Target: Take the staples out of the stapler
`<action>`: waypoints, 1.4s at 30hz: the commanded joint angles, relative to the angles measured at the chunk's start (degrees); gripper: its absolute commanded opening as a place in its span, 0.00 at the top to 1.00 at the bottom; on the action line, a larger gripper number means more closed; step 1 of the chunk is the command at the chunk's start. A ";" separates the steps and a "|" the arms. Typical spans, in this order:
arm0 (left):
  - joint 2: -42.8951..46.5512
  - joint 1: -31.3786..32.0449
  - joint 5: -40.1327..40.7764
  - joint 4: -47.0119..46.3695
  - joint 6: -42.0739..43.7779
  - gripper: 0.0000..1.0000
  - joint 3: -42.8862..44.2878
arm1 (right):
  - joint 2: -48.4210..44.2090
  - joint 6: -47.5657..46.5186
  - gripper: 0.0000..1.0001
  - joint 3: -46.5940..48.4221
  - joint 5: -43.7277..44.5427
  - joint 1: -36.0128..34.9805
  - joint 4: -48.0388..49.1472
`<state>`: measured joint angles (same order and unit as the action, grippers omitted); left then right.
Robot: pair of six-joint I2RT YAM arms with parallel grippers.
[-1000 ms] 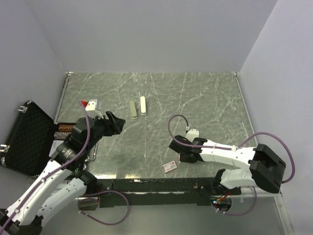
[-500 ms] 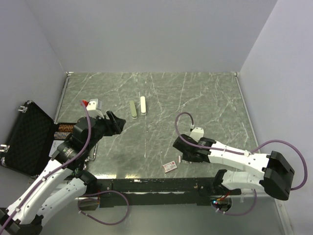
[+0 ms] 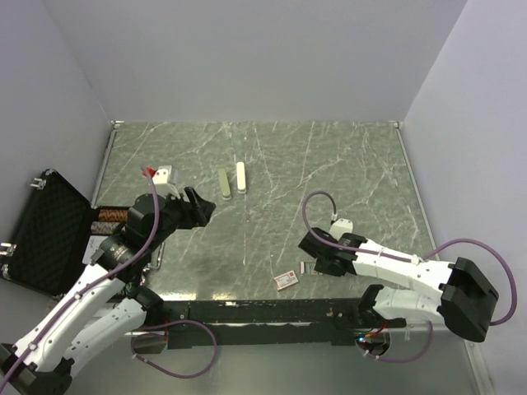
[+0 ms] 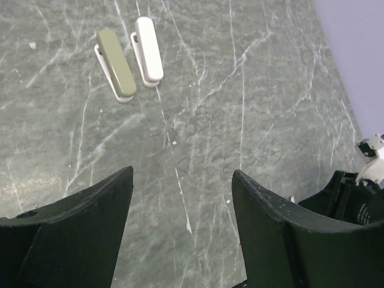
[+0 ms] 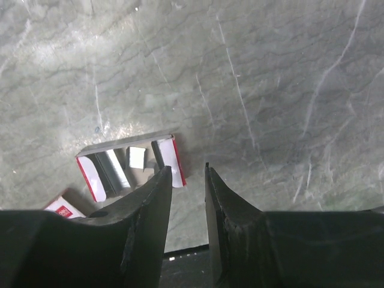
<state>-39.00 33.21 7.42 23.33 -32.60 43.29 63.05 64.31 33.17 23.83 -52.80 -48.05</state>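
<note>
The staples are seen as a shiny silver-grey strip lying in a shallow card tray w/ red-and-white ends, flat on the table near its front edge. The R pincer is held low just beside that tray. In the wrist view one fingertip is laid over the tray's red end, and the strip is off to the side of the gap, not btw. the jaws. Whether the tray is touched cannot be told. The jaws are set only narrowly apart, w/ bare stone shown btw. them, and nothing is gripped. In the top view the tray is found btw. this pincer & a small red-and-white box, near both.

The L pincer is held wide open & empty, well apart from the staples.

Count:
- 2 staplers: 1 green stapler & 1 white stapler, laid side by side towards the back, well apart from both pincers.
- 1 tray.
- 1 box.
- 1 black case, opened beside the table's left edge.
- 1 staple strip is made out clearly; whether more lie in the tray cannot be told.
</note>
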 commanded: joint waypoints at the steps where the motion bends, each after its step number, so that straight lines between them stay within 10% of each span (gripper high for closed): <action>1: -1.16 0.10 -3.10 -2.76 -0.09 0.28 -1.09 | -2.05 -1.47 0.64 -1.52 -1.50 1.64 3.48; 42: -33.41 34.99 2.87 -13.22 -22.24 0.39 -8.13 | -6.01 -0.77 0.66 -5.57 -2.04 2.52 4.99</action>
<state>-71.13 67.55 10.37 14.70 -53.39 33.34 58.39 62.13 28.64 21.37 -50.59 -42.96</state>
